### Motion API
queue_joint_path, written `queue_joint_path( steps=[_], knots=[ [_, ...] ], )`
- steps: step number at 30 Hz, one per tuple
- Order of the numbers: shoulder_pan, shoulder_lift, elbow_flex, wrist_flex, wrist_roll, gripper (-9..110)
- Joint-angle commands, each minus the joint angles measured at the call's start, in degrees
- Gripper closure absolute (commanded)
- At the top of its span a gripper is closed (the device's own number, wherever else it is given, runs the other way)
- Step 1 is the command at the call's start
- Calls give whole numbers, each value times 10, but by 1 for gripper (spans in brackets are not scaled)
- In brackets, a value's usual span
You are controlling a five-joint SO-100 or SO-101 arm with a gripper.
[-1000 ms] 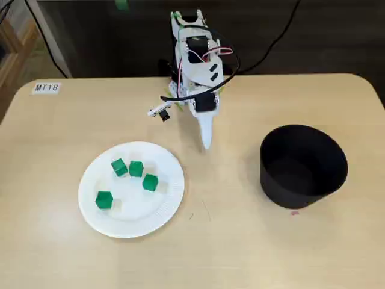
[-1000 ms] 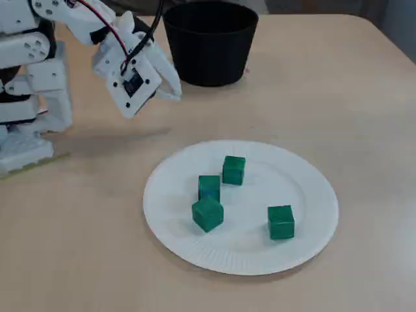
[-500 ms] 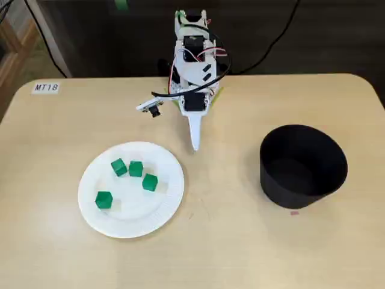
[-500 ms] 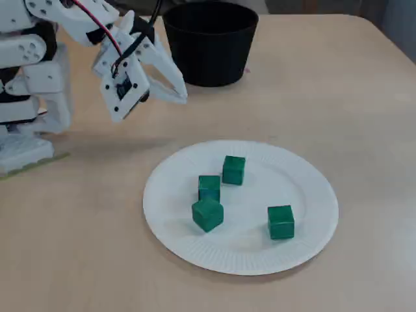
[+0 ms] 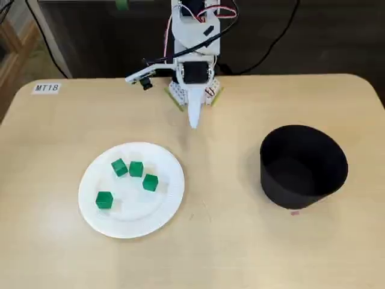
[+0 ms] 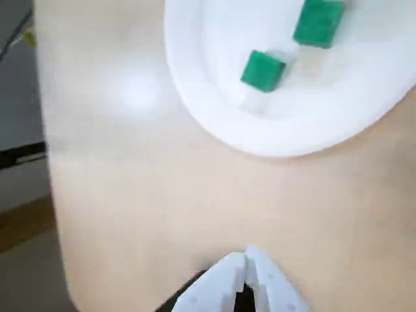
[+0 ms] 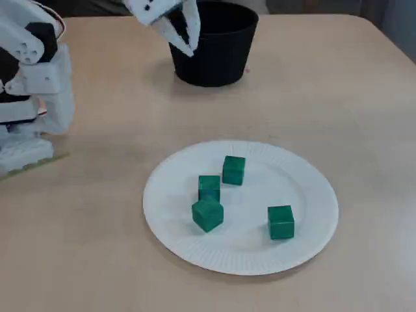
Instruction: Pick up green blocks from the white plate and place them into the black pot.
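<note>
In a fixed view, a label [image 5: 46, 88] reading "MT18" sits at the worktop's [image 5: 228, 247] far-left corner. Four green blocks [image 5: 150, 182] lie on the white plate [image 5: 137, 214]. The tool [image 5: 194, 123] hangs beyond the plate, closed and empty. The black pot [image 5: 295, 194] stands well apart, at the right.

matt white paper plate [image 7: 305, 188], ribbed at the rim; on it, smooth green blocks [image 7: 208, 215], plastic-looking. under the plate, pale wood-look table [image 7: 325, 97], smooth, softly shiny. matt black pot [image 7: 214, 55]. smooth white plastic gripper [image 5: 193, 122].
</note>
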Motion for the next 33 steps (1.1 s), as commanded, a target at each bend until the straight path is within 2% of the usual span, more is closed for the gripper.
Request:
queue_joint_path(
  steps=[1, 9, 22, 24, 27, 33],
  knots=[
    [59, -146, -163, 94, -43, 104],
    [170, -310, -299, 128, -108, 104],
    [268, -546, -508, 129, -114, 104],
    [271, -572, -534, 129, -113, 97],
    [270, -585, -549, 126, -125, 72],
    [268, -616, -567, 123, -117, 60]
  ],
)
